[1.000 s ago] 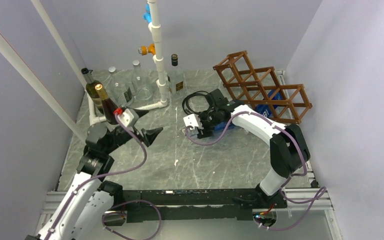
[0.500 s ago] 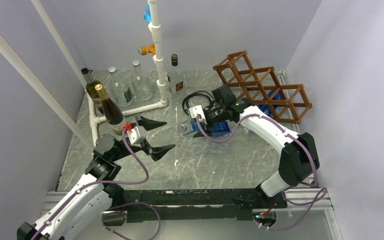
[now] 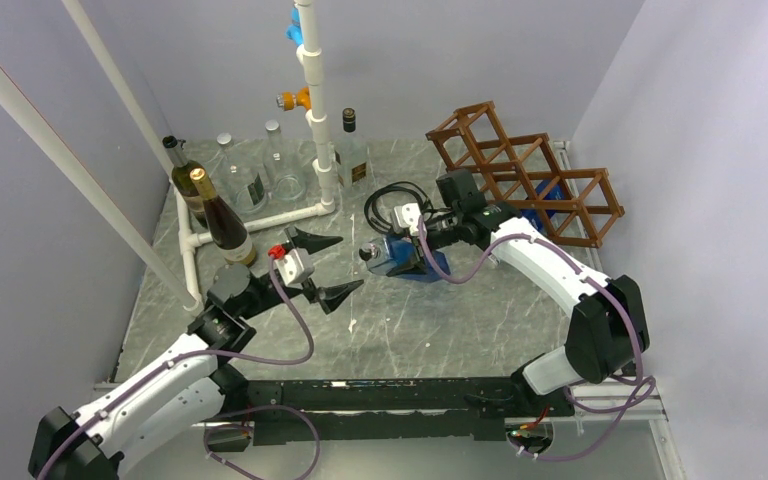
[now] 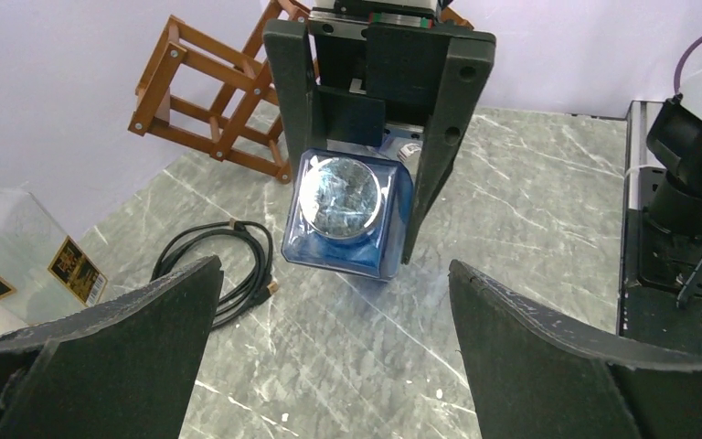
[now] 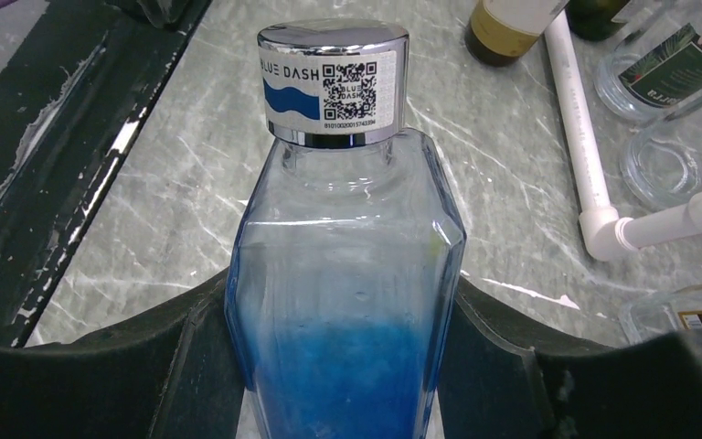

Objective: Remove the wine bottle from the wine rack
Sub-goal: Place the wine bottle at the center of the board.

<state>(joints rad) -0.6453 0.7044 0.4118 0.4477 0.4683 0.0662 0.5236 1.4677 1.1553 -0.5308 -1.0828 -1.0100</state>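
Now blue bottle (image 3: 396, 257) farther from wine rack (image 3: 520, 172); left gripper (image 3: 348, 263) closer.

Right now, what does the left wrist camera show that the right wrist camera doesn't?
Only the left wrist view shows the wooden rack, a coiled black cable, and the right end effector clamped on the blue bottle, seen cap-first. Only the right wrist view shows the cap label reading Blue Dash and a white pipe. Both show that bottle and the marble table.
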